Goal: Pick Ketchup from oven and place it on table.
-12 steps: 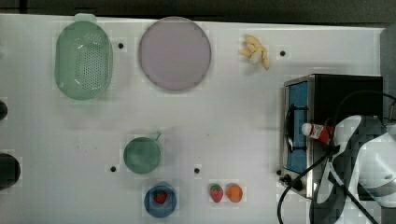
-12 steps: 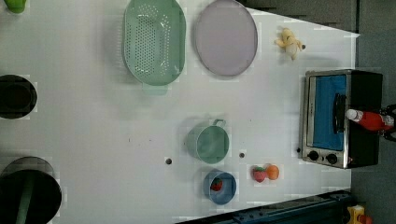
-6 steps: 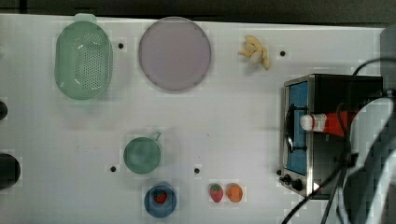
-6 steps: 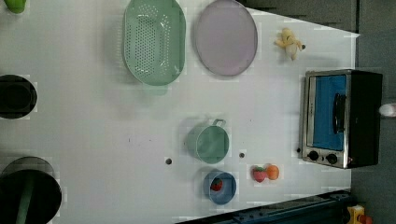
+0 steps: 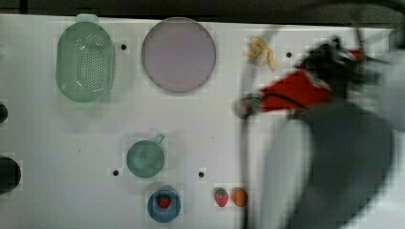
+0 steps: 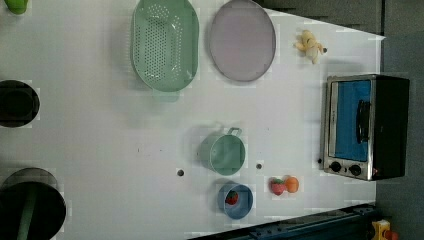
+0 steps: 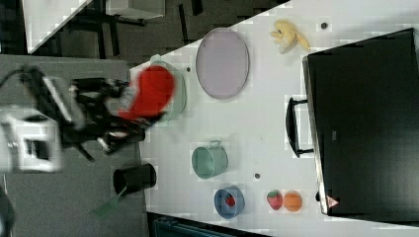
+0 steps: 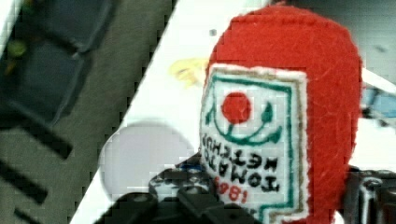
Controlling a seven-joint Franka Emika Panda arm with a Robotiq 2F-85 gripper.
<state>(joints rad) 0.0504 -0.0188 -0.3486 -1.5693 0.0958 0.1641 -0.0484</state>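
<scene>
Closest to the wrist camera, the end effector (image 8: 261,205) is clamped on the ketchup (image 8: 285,107), the red felt bottle with its stitched label facing the lens and the dark fingers (image 8: 140,207) either side of its lower body. In the top view the bottle (image 5: 296,93) hangs in the air, lying nearly level with its white cap toward nine o'clock, above the tabletop (image 5: 200,129) between the banana toy (image 5: 260,52) at twelve o'clock and the strawberry and orange pair (image 5: 229,196) at six o'clock. It is clear of the oven (image 6: 365,127), which stands shut at the left view's three o'clock edge.

The step in hand looks like the carry toward a set-down spot. To do it well, I would slow the swing, bring the bottle upright or choose to lay it flat, and lower it onto bare white surface at about the middle of the board, away from the purple plate (image 5: 179,55) and the green cup (image 5: 145,158). Release only once the base rests, since a soft slim bottle tips easily.
</scene>
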